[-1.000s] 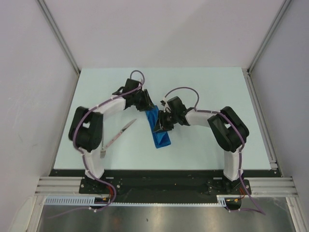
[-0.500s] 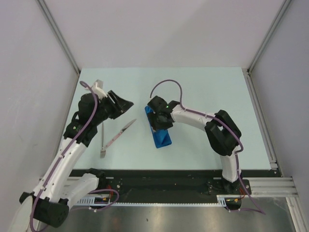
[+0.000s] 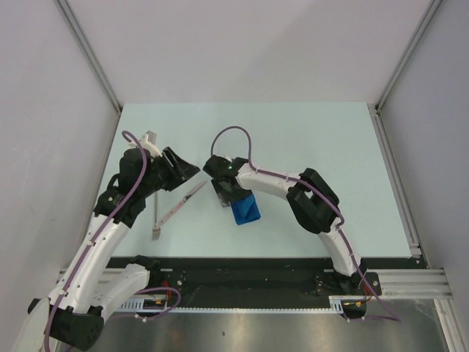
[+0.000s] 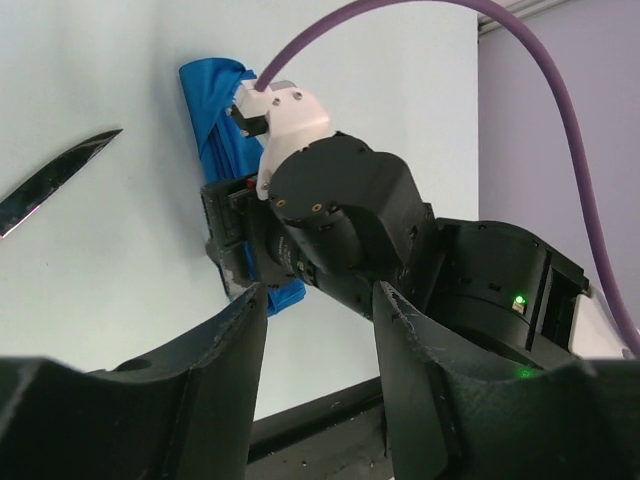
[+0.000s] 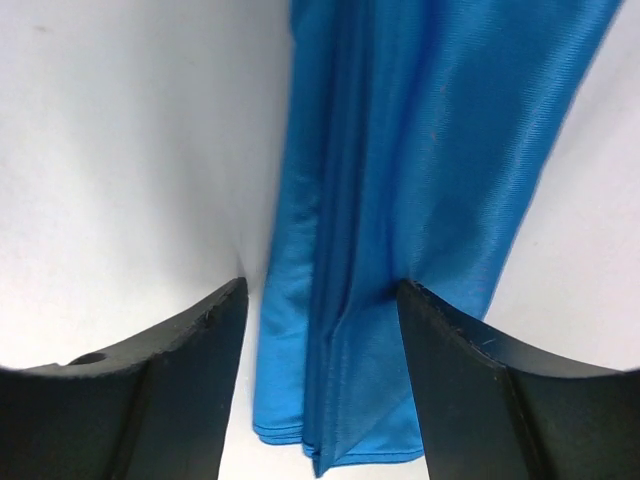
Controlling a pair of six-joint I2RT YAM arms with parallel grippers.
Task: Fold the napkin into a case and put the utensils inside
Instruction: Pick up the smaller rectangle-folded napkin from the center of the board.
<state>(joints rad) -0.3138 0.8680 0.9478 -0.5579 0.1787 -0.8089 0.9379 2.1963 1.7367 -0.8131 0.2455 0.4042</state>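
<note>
Silver-grey metal lies nearest me on the pale surface [image 3: 308, 139]: a slim utensil [image 3: 155, 218] pointing away, with a knife [image 3: 182, 204] slanting just beside it. To their right I see the folded royal-blue napkin [image 3: 248, 211] lying flat. The right end effector [image 5: 320, 290] is down over its far part, fingers spread either side of the cloth, not pinching. Farther back, the left end effector [image 4: 318, 300] hovers spread, holding nothing.

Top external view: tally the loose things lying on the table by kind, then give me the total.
Blue napkin, folded: 1
Metal utensils: 2, a knife and a second piece
Total: 3
</note>
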